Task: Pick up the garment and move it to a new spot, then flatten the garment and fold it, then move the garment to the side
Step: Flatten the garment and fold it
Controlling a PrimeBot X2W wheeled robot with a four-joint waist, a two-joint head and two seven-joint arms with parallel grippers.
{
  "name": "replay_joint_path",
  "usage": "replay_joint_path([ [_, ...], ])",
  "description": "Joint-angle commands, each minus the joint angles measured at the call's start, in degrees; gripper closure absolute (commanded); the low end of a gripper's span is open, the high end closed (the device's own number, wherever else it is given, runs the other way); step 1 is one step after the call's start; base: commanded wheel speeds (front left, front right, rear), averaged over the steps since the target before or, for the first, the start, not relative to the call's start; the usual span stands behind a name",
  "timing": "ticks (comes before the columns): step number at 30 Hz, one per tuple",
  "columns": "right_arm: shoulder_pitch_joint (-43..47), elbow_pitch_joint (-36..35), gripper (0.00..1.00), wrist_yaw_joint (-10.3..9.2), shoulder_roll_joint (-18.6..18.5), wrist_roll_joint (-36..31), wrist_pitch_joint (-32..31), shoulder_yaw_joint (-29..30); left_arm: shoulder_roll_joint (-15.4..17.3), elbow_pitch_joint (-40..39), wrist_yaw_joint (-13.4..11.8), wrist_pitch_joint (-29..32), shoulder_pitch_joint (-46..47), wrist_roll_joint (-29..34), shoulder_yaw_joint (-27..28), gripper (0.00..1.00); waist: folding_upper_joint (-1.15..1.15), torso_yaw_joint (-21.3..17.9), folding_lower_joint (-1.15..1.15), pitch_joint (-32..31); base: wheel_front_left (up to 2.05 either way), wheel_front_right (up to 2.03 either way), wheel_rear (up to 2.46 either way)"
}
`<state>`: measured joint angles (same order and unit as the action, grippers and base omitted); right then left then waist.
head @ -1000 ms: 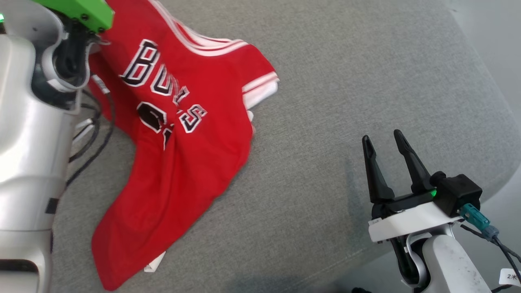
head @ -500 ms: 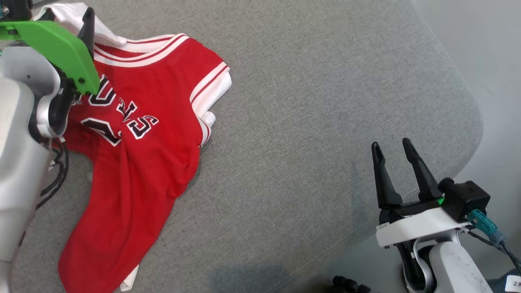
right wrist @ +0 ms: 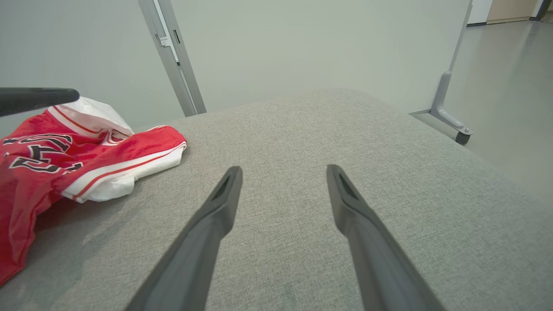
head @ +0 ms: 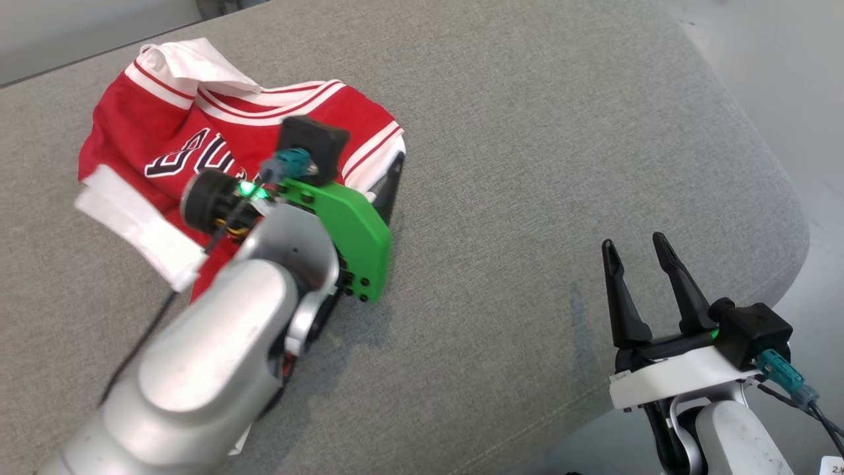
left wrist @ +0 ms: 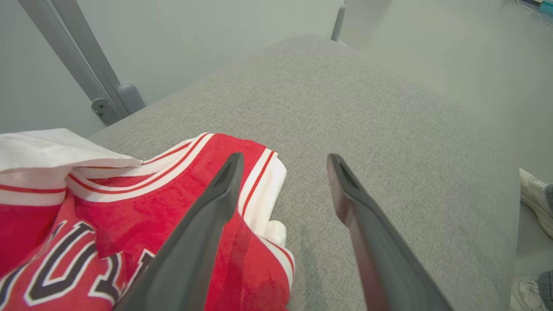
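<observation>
The garment [head: 145, 132] is a red jersey with white trim and dark lettering, lying crumpled on the grey padded table [head: 527, 165] at the back left. My left arm reaches across its lower part and hides it. My left gripper [left wrist: 283, 160] is open and holds nothing. One of its fingers [left wrist: 203, 229] hangs over the garment's [left wrist: 108, 207] white-trimmed edge, the other over bare fabric. My right gripper [head: 633, 243] stands open and empty near the table's front right, well apart from the garment [right wrist: 52, 147].
The table's rounded right edge [head: 784, 218] drops to a pale floor. Grey metal frame posts [right wrist: 173, 56] stand behind the table. A person's white shoe [left wrist: 535, 194] is on the floor at the right of the left wrist view.
My left gripper has opened and let go of the garment, which now lies in a heap. The left arm has swung in over it. The head camera has shifted; the right gripper stays open.
</observation>
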<state>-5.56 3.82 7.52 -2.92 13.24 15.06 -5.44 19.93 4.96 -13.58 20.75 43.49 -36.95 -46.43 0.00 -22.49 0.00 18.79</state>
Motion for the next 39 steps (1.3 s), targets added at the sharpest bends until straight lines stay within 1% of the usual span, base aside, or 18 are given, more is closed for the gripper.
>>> replay_joint_path([
  [1, -0.6, -0.2, 0.00, -0.06, 0.0, -0.4, 0.2, -0.2, -1.3, 2.4, 0.0, -0.2, -0.9, 0.8, -1.4, 0.00, 0.00, -0.3, 0.00, 0.8, 0.00, 0.00, 0.00],
  [6, -1.2, 0.0, 0.00, -0.06, 0.0, 0.0, 0.2, -0.6, -5.5, 13.9, -0.6, -3.6, 1.2, 3.4, -3.4, 0.00, 0.00, -1.7, 0.00, 2.2, 0.00, 0.00, 0.00],
  [9, -0.8, 0.2, 0.00, -0.06, 0.0, -0.1, 0.2, -0.4, -7.1, 20.7, 0.2, -5.4, 3.0, 4.3, -4.4, 0.00, 0.00, -2.2, 0.00, 2.6, 0.00, 0.00, 0.00],
  [14, -1.0, 0.5, 0.00, -0.06, 0.0, 0.2, 0.2, -0.4, -8.9, 30.3, 1.9, -6.9, 6.3, 6.7, -6.4, 0.00, 0.00, -2.7, 0.00, 2.8, 0.00, 0.00, 0.00],
  [15, -1.1, 0.6, 0.00, -0.06, 0.0, 0.2, 0.2, -0.6, -9.2, 32.2, 2.0, -7.2, 6.9, 7.0, -6.6, 0.64, 0.00, -2.8, 0.00, 2.7, 0.00, 0.00, 0.00],
  [16, -1.3, 0.7, 0.00, -0.06, 0.0, 0.3, 0.2, -0.8, -9.3, 34.1, 2.3, -7.3, 7.4, 7.5, -7.0, 1.00, 0.00, -3.0, 0.00, 2.6, 0.00, 0.00, 0.00],
  [19, -1.5, 0.7, 0.00, -0.06, 0.0, 0.5, 0.2, -1.0, -10.8, 37.8, 3.7, -9.1, 8.0, 5.8, -6.4, 1.00, 0.00, -3.4, 0.00, 1.9, 0.00, 0.00, 0.00],
  [20, -1.3, 0.7, 0.00, -0.06, 0.0, 0.5, 0.2, -0.9, -11.3, 38.4, 4.2, -9.7, 8.0, 5.7, -6.3, 1.00, 0.00, -3.4, 0.00, 1.6, 0.00, 0.00, 0.00],
  [23, -0.3, 0.8, 0.00, -0.06, 0.0, -0.1, 0.2, -0.3, -13.4, 38.8, 5.9, -12.4, 7.3, 2.0, -3.8, 1.00, 0.00, -3.1, 0.00, 0.5, 0.00, 0.00, 0.00],
  [26, 0.8, 1.0, 0.00, -0.06, 0.0, -0.7, 0.2, 0.1, -15.4, 36.4, 8.6, -14.9, 6.4, -2.3, -1.2, 1.00, 0.00, -2.7, 0.00, -0.8, 0.00, 0.00, 0.00],
  [27, 1.0, 1.0, 0.00, -0.06, 0.0, -0.9, 0.2, 0.2, -15.9, 35.2, 9.9, -15.3, 6.0, -3.9, -0.7, 1.00, 0.00, -2.6, 0.00, -1.2, 0.00, 0.00, 0.00],
  [30, 1.8, 0.9, 0.00, -0.06, 0.0, -1.2, 0.2, 0.4, -16.7, 31.1, 12.9, -14.6, 4.9, -8.5, -0.2, 1.00, 0.00, -2.6, 0.00, -2.0, 0.00, 0.00, 0.00],
  [31, 1.9, 0.8, 0.00, -0.06, 0.0, -1.3, 0.2, 0.3, -16.9, 29.1, 14.3, -13.9, 4.0, -11.0, -0.2, 1.00, 0.00, -2.6, 0.00, -2.1, 0.00, 0.00, 0.00],
  [33, 1.8, 0.9, 0.00, -0.06, 0.0, -1.3, 0.2, -0.1, -17.0, 25.3, 16.2, -12.4, 2.0, -16.6, -0.8, 1.00, 0.00, -3.1, 0.00, -2.2, 0.00, 0.00, 0.00],
  [35, 1.4, 1.0, 0.00, -0.06, 0.0, -1.2, 0.2, -0.6, -17.0, 22.2, 16.3, -11.8, 0.9, -21.5, -2.1, 1.00, 0.00, -3.7, 0.00, -2.1, 0.00, 0.00, 0.00],
  [36, 1.2, 1.0, 0.00, -0.06, 0.0, -1.1, 0.2, -0.9, -17.0, 20.9, 16.8, -12.0, 0.5, -24.0, -3.0, 1.00, 0.00, -4.0, 0.00, -1.9, 0.00, 0.00, 0.00],
  [38, 1.0, 1.0, 0.00, -0.06, 0.0, -0.9, 0.2, -1.5, -16.8, 19.8, 16.0, -13.2, -1.2, -30.9, -3.2, 1.00, 0.00, -4.7, 0.00, -1.6, 0.00, 0.00, 0.00],
  [39, 0.9, 1.1, 0.00, -0.06, 0.0, -0.8, 0.2, -1.6, -16.8, 19.8, 15.7, -14.0, -1.1, -32.6, -3.7, 1.00, 0.00, -5.0, 0.00, -1.5, 0.00, 0.00, 0.00],
])
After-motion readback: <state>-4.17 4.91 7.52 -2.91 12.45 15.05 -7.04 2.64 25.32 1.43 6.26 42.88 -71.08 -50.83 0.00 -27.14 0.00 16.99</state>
